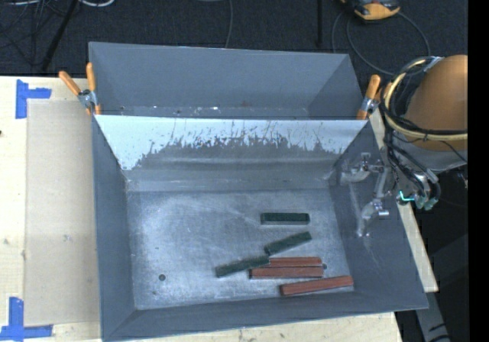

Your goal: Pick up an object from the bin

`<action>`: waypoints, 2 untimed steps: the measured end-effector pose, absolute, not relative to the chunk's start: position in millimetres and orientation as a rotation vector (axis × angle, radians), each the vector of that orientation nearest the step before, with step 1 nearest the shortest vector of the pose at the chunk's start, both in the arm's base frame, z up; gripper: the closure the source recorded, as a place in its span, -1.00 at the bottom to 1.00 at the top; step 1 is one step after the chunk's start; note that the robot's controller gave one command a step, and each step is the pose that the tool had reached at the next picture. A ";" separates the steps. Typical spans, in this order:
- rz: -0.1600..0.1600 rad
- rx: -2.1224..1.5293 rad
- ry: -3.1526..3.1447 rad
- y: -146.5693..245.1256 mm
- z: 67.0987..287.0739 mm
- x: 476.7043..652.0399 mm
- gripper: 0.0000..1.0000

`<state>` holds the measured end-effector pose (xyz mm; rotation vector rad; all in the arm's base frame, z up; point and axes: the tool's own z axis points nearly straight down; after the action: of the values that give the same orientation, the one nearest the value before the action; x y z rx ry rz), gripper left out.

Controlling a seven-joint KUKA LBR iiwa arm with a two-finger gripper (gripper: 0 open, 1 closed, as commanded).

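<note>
i see bin [114,218], bars all on floor, low and right of centre. leftmost: long green bar [242,266], slanted, right end touching red pair [286,272] lying side by side. above pair, short green bar [288,242], tilted; flat green bar [285,218] higher, apart. lowest red bar [316,285] just below pair. far right: end effector [367,222] over bin's right slope, apart from every bar. can't tell whether it's apart or together.
</note>
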<state>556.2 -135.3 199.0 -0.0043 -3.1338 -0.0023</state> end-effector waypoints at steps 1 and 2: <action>0.000 0.001 -3.141 -134.8 203.4 557.9 -1.00; 0.007 0.103 -3.145 -74.7 80.8 582.1 1.00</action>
<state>582.1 -74.7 80.8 0.1026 -3.1446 0.0067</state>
